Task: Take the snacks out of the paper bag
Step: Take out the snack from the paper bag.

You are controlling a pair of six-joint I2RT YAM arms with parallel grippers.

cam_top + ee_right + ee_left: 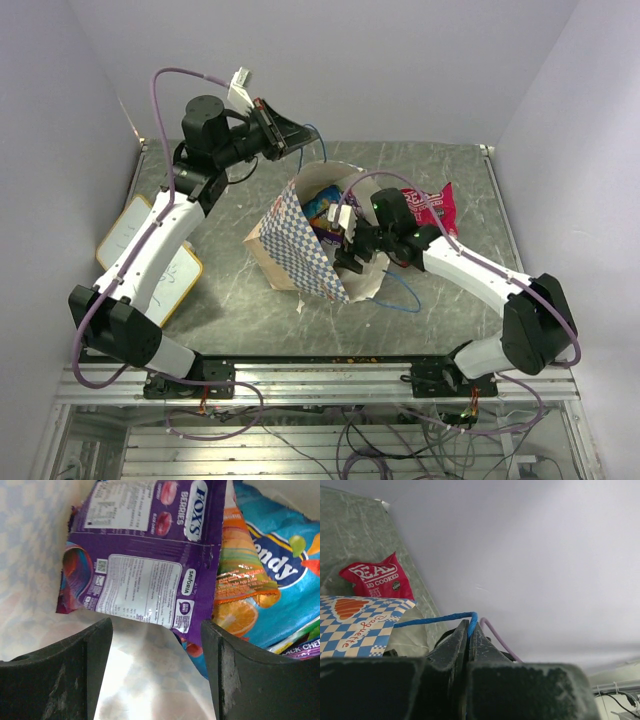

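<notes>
Right claw stood open inside paper bag, holding nothing | purple packet just ahead of its fingers, orange packet and blue packet beside it | left claw pinched shut on bag's blue cord handle | bag stood mid-table, mouth up | red packet lay outside, just beyond bag.

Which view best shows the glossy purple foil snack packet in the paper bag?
Right wrist: the glossy purple foil packet fills the upper frame, label readable. Top external shows only a colourful sliver in the mouth of the checkered paper bag; left wrist misses it.
</notes>
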